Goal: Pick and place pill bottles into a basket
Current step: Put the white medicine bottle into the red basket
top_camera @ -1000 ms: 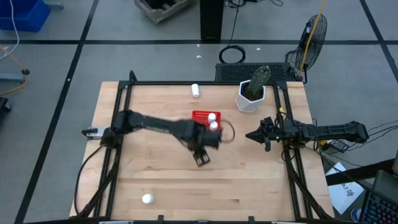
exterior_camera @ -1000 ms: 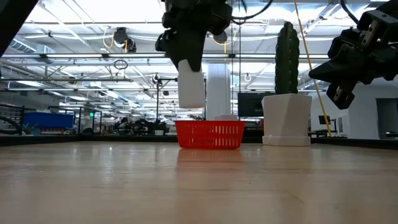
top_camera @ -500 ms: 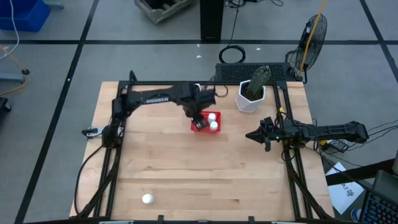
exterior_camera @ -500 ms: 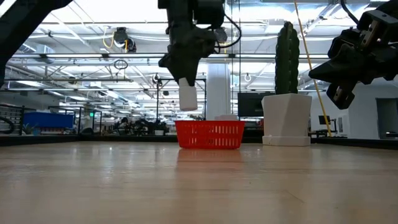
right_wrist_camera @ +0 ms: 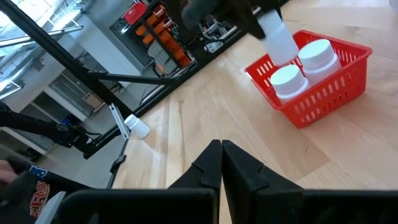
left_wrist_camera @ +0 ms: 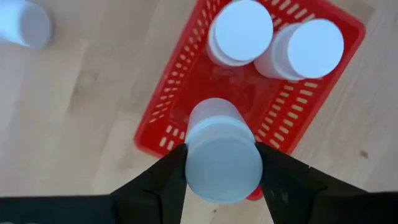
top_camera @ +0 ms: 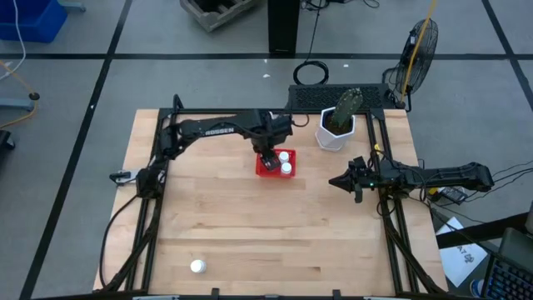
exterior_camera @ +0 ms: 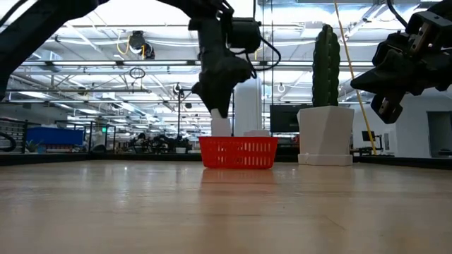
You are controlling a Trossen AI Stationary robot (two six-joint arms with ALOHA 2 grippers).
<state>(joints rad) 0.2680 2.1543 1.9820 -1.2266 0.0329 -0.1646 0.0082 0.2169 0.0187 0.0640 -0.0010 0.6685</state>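
Left arm lowers a pill bottle over the red basket

The left gripper (left_wrist_camera: 221, 163) pinches a pill bottle (left_wrist_camera: 222, 150) by its sides, above the basket (left_wrist_camera: 163, 135)'s empty end; two bottles (left_wrist_camera: 273, 38) already stand inside. Light, rigid, smooth plastic: likely slippery, best gripped mid-body. The right gripper (right_wrist_camera: 221, 163), fingers pressed together, waits at the table's right.
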